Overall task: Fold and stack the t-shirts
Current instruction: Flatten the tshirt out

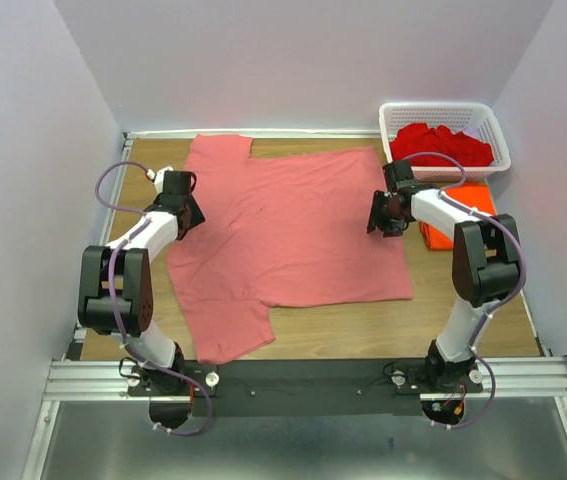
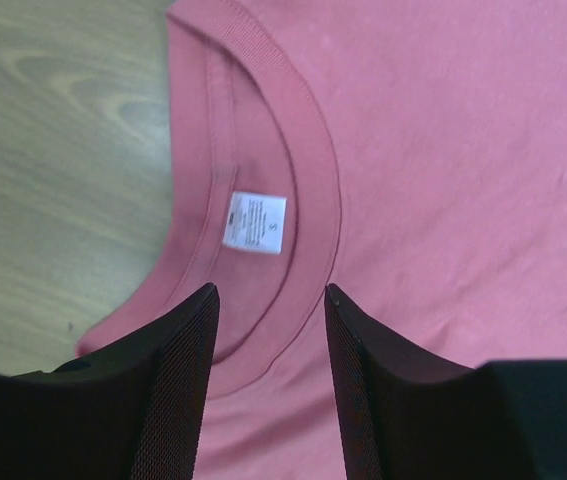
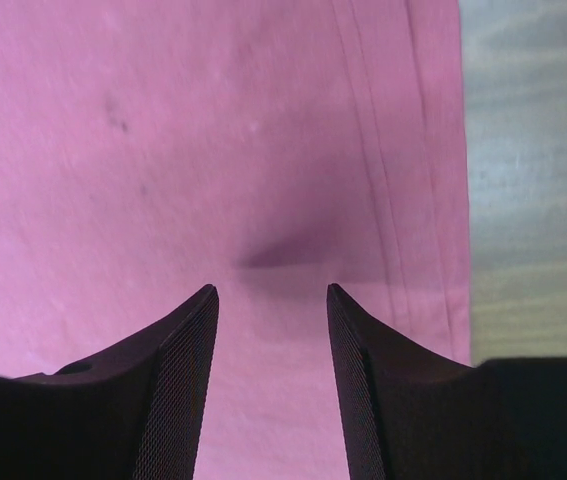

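Pink tee (image 1: 283, 230) lies flat on the desk (image 1: 387, 281), long axis left-right: collar (image 2: 308, 140) at the left arm's end, hem (image 3: 413, 150) at the right arm's. Left claw (image 2: 268, 290) is spread and empty, straddling the collar band with the label (image 2: 255, 222) just ahead. Right claw (image 3: 271, 290) is also spread and empty, just inside the hem, with a small pucker ahead. Can't tell if either touches the cloth. Each arm is over its own end, but the next pinch looks angled. Red tees (image 1: 441, 145) are in the basket (image 1: 498, 140), orange tee (image 1: 478, 197) beside the right arm.
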Tool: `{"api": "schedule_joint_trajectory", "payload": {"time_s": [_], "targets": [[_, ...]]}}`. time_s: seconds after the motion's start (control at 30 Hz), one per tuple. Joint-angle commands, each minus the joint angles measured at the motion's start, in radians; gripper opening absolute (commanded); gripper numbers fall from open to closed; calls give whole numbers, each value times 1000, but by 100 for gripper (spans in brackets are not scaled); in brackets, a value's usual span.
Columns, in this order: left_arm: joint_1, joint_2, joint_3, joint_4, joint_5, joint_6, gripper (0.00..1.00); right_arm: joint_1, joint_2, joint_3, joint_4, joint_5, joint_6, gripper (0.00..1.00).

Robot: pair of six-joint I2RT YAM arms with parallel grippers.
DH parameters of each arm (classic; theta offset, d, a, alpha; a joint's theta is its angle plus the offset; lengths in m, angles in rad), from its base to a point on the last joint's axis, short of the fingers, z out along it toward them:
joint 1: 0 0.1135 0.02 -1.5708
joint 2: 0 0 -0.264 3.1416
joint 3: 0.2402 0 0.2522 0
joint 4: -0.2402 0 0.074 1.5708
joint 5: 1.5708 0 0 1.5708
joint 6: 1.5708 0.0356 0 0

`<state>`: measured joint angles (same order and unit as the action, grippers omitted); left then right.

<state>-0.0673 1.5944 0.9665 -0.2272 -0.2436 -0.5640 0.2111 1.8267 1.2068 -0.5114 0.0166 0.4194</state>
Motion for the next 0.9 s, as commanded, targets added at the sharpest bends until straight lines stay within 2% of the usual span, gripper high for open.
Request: {"api": "schedule_joint_trajectory", "payload": {"time_s": [0.0, 0.6, 0.87], "targets": [[3, 79, 46, 12, 4, 4, 54, 5, 57, 56, 33, 54, -13, 56], [34, 334, 242, -41, -48, 6, 52, 4, 284, 267, 31, 157, -39, 56], [52, 361, 322, -49, -51, 6, 53, 5, 257, 263, 25, 157, -44, 57]]}}
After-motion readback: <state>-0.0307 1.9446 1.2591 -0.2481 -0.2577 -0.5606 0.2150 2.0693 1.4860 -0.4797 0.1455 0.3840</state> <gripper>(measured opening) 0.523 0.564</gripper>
